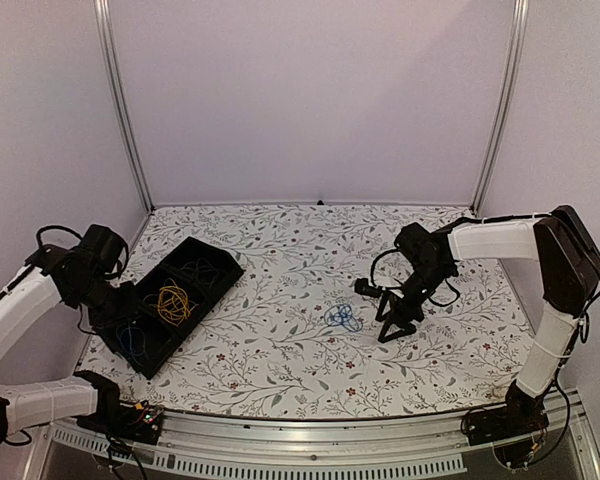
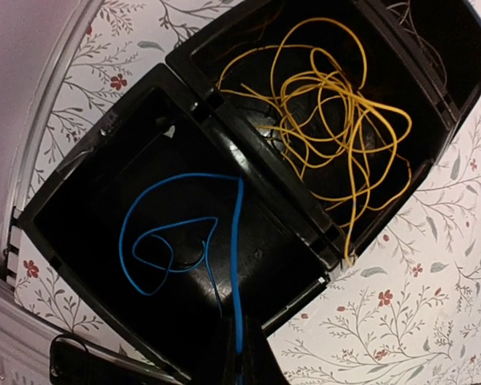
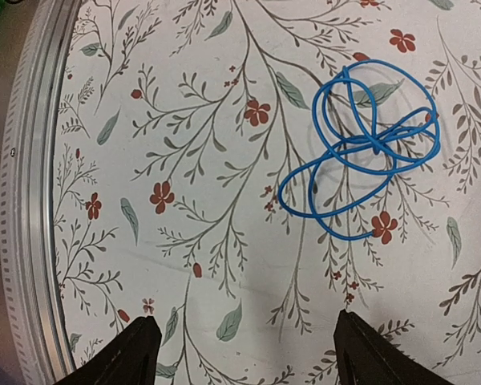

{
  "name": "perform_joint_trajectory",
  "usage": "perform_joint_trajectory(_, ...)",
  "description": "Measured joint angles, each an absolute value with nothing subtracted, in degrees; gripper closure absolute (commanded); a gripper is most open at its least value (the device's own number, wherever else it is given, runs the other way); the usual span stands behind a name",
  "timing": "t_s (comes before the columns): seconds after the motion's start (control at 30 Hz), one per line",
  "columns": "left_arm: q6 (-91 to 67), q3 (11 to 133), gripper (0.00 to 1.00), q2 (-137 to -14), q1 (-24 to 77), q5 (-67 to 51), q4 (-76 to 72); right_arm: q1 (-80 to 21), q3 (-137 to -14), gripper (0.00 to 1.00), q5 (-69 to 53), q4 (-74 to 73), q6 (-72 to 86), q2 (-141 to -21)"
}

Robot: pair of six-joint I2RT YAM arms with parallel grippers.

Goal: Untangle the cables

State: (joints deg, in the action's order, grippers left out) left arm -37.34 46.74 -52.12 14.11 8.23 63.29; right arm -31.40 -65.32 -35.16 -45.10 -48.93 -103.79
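Yellow cable (image 1: 172, 302): loose tangled loops in the middle compartment of the tray (image 2: 252, 156). First blue cable (image 2: 238, 265): open loops in the adjacent end compartment, one strand pinched in the left gripper (image 2: 239, 362). Second blue cable (image 3: 374, 146): overlapping loops, flat on the table (image 3: 184, 120).

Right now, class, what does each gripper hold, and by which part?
Left gripper: shut on the blue cable in the tray, at the top of its straight stretch. Right gripper: open, holding nothing.

a black divided tray (image 1: 202, 305) sits at the left of a floral-patterned table (image 1: 310, 370), pale walls (image 1: 320, 100) behind.
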Motion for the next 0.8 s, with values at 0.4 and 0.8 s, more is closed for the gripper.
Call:
perform_joint_trajectory(0.4,-38.06,43.07,0.98,-60.25,11.57,3.55,61.80,-31.40,-65.32,0.21,-35.05,-46.24,-49.28,-104.40)
perform_joint_trajectory(0.8,-34.41,43.07,0.74,-67.40,4.80,-2.20,55.44,-31.44,-65.69,0.20,-34.61,-45.30,-48.38,-103.33)
